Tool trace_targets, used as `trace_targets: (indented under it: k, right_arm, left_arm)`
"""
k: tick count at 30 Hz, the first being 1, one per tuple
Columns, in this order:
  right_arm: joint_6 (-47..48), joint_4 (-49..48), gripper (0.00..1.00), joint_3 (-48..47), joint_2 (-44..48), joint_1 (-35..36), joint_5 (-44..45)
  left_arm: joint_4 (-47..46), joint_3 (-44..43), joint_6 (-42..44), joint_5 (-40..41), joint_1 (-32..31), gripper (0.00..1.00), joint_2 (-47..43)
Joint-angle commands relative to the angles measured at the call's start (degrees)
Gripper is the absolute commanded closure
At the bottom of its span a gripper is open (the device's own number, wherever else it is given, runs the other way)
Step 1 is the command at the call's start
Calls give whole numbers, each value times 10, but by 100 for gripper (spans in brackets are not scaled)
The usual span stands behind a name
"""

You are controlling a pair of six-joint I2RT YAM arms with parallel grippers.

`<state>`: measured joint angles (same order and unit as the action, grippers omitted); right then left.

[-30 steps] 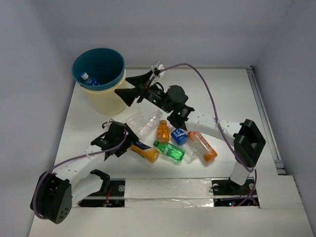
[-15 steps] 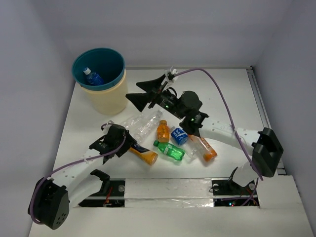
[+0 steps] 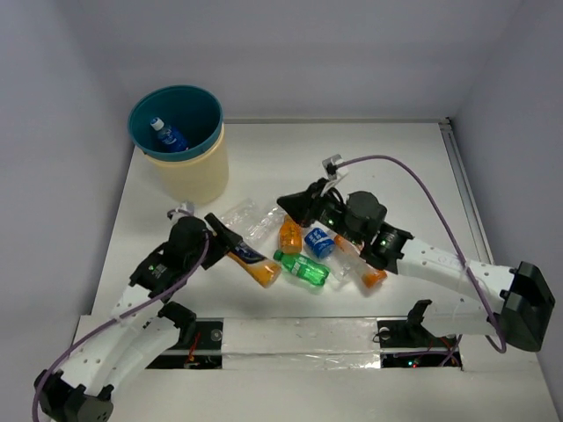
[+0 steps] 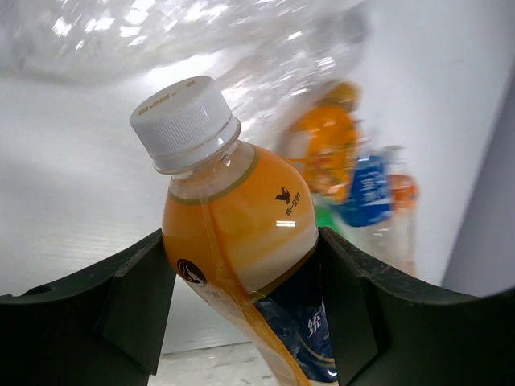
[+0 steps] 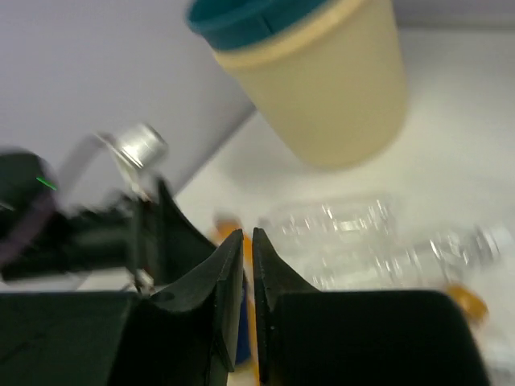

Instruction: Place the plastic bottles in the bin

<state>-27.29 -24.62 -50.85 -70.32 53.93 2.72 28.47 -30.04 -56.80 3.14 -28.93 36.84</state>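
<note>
Bin: the bin (image 3: 189,174) stands at the far left of the table (image 3: 352,158), well apart from the pile. One blue-labelled bottle (image 3: 167,135) already lies inside it.

Left gripper: my left gripper (image 4: 241,273) is clamped on an orange bottle (image 4: 241,233), with one finger on each side of its rounded shoulder, just under the white cap.

Left risk: that shoulder is smooth and tapers, so I judge the bottle could squirt forward or swing in the grip on the way to the bin. I cannot tell whether it is clear of the table yet.

Clear bottles: the clear bottles (image 3: 251,220) lie just beyond my left fingers. Lifting carelessly could nudge them and set them rolling.

Pile: a small orange bottle (image 3: 290,236), a green bottle (image 3: 303,268) and a blue-labelled one (image 3: 318,242) lie close together. Disturbing one will probably shift the others.

Right gripper: my right gripper (image 5: 248,257) has its jaws drawn almost together, with nothing between them. It hangs above the far side of the pile.

Right risk: with the jaws this narrow I would push a bottle away rather than straddle it. They need to widen before I descend.

Arms: both arms reach into the same patch of table, so I think a swing towards the bin could bring them into contact.
</note>
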Motion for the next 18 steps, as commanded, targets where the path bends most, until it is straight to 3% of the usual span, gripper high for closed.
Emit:
trace_targets:
  k: [1, 4, 8, 12, 18]
  right_arm:
    - [-17, 85, 86, 63, 68, -6, 54]
    - [-47, 103, 88, 131, 141, -17, 9]
    - [-80, 205, 83, 195, 264, -23, 25]
    - [-112, 387, 77, 164, 338, -23, 84]
    - [-131, 553, 65, 106, 356, -23, 159]
  left_arm:
    - [14, -105, 51, 19, -4, 71, -14]
    - [9, -200, 101, 56, -4, 71, 9]
    - [-39, -332, 176, 111, -4, 70, 73]
    - [-68, -466, 263, 158, -4, 70, 175]
    - [-29, -718, 374, 255, 16, 69, 353]
